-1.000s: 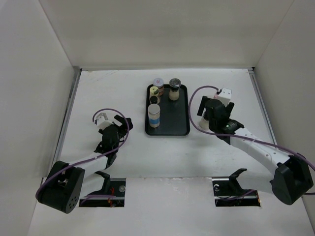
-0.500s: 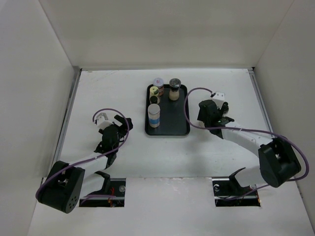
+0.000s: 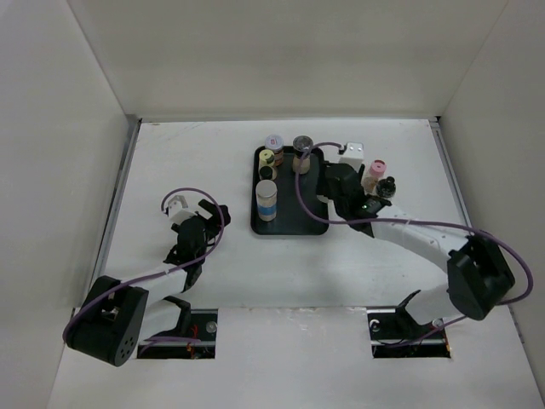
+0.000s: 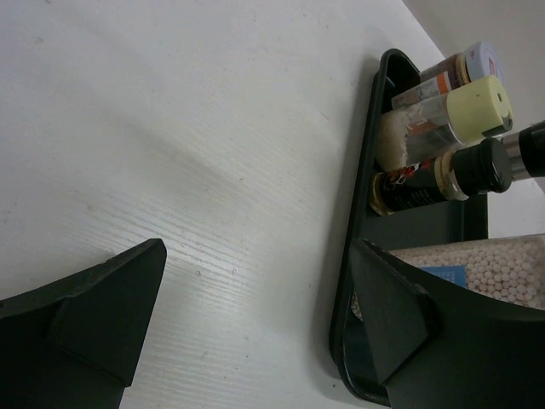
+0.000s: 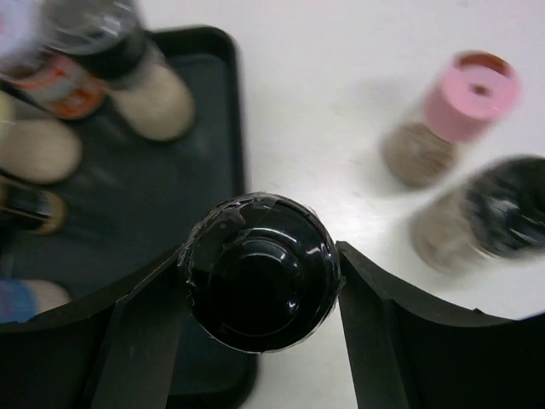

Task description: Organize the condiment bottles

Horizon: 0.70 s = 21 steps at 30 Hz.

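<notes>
Right tool (image 5: pixel 260 288) grips black-capped bottle (image 5: pixel 255 268) above rim of tray (image 5: pixel 235 128).

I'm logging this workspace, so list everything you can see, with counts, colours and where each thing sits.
Rectangular plastic tray: one, black, table centre.
Clear spice bottles on tray: five; caps whitish, yellow, small black, grey, plus the tall blue-labelled one.
Pink-capped clear bottle: one, on table right of tray.
Dark-capped clear bottle: one, beside the pink-capped one.
Black-capped bottle: one, gripped at tray's right edge.
Table: one, white.
Left arm's fingers: black, open, left of tray.
Right arm's fingers: black, shut on black-capped bottle.
</notes>
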### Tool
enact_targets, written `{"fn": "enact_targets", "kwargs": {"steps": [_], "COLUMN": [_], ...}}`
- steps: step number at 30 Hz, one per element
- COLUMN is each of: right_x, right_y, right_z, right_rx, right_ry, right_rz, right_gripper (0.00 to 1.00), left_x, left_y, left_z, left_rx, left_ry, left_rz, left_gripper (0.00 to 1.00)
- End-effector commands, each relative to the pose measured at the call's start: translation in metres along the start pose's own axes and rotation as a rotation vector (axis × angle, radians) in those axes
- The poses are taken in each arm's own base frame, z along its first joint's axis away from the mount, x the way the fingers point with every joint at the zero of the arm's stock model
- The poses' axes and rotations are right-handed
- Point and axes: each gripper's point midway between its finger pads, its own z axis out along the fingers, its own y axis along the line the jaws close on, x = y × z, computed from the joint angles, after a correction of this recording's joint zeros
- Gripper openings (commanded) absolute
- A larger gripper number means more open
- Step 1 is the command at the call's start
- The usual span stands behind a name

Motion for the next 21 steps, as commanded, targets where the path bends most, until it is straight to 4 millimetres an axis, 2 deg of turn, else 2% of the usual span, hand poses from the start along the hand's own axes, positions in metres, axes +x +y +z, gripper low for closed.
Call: {"fn": "enact_targets", "kwargs": {"steps": [1, 6, 10, 13, 16, 18, 21], "right_x": [-0.055, -0.052, -0.046, -0.035, -0.030, -0.034, -0.047], "right_y": [0.067, 0.121, 0.146, 0.153, 0.155, 0.151, 0.140], "right_z": [0.013, 0.045, 0.067, 0.079, 0.081, 0.074, 0.058], "right_rx": [-0.193, -0.291, -0.304, -0.301, -0.302, -0.304, -0.299], "right_ry": [-0.125, -0.089, -0.070, -0.048, -0.028, -0.028, -0.037], "right_rz": [0.138, 0.146, 0.139, 0.142, 0.135, 0.142, 0.147], "right_gripper": [0.53, 0.53, 0.54, 0.62, 0.77, 0.85, 0.87], "left_x": [-0.014, -0.017, -0.018, -0.018, -0.017, -0.016, -0.015], "left_y": [-0.026, -0.026, -0.026, -0.025, -0.026, -0.025, -0.027], "left_z": [0.004, 0.003, 0.002, 0.002, 0.002, 0.003, 0.003], "left_rx": [0.075, 0.080, 0.080, 0.078, 0.081, 0.078, 0.083], "left_ry": [-0.036, -0.045, -0.051, -0.047, -0.046, -0.041, -0.035], "left_rz": [-0.037, -0.042, -0.044, -0.043, -0.043, -0.042, -0.041], "left_gripper": [0.89, 0.90, 0.90, 0.90, 0.90, 0.90, 0.90]}}
